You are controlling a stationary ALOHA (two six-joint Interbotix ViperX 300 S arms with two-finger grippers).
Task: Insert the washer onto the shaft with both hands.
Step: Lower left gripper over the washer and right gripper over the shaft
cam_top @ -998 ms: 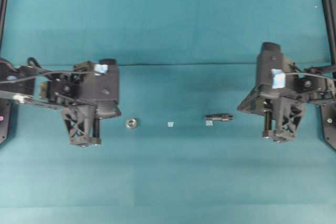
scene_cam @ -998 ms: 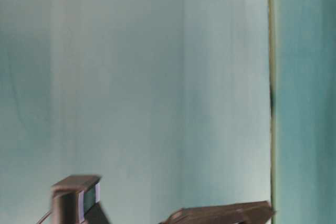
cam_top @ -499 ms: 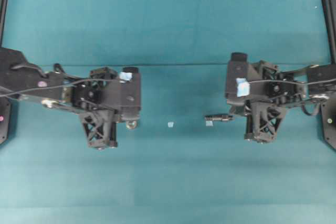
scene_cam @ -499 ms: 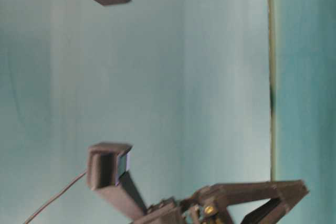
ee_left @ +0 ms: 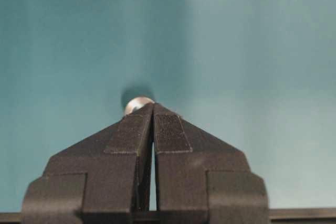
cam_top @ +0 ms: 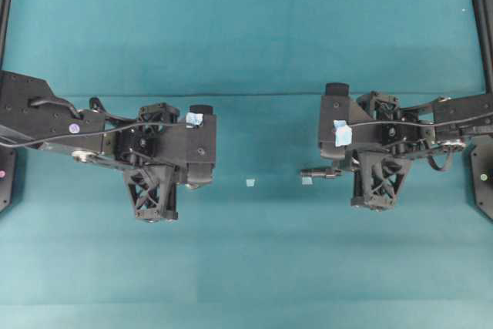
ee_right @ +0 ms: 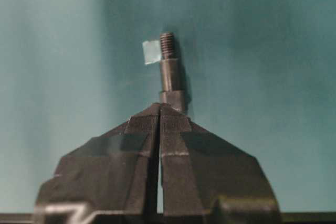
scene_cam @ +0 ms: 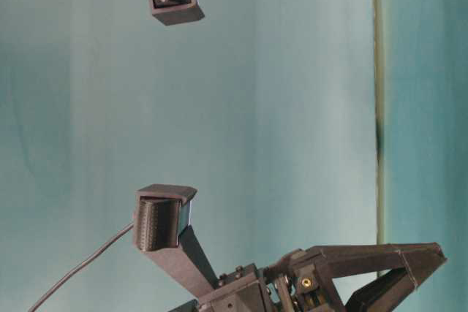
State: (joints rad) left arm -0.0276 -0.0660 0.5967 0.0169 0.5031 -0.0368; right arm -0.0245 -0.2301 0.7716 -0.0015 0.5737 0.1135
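Washer, small silvery metal ring (ee_left: 137, 104), lies mid-frame on teal bench (ee_left: 252, 51) at pressed-together left hand (ee_left: 153, 109); slim dark-grey stepped shaft (ee_right: 170, 74) beyond pressed-together right hand (ee_right: 159, 109); both likely stiff, slippery: pinch rim and thick end.

Both arms have swung inward across the counter. The left pincer (ee_left: 153, 109), jaws pressed together, now sits over the washer (ee_left: 137, 103), which had lain clear beside it. The right pincer (ee_right: 159, 109), also closed, has come up to the shaft (ee_right: 170, 74), covering its near end.
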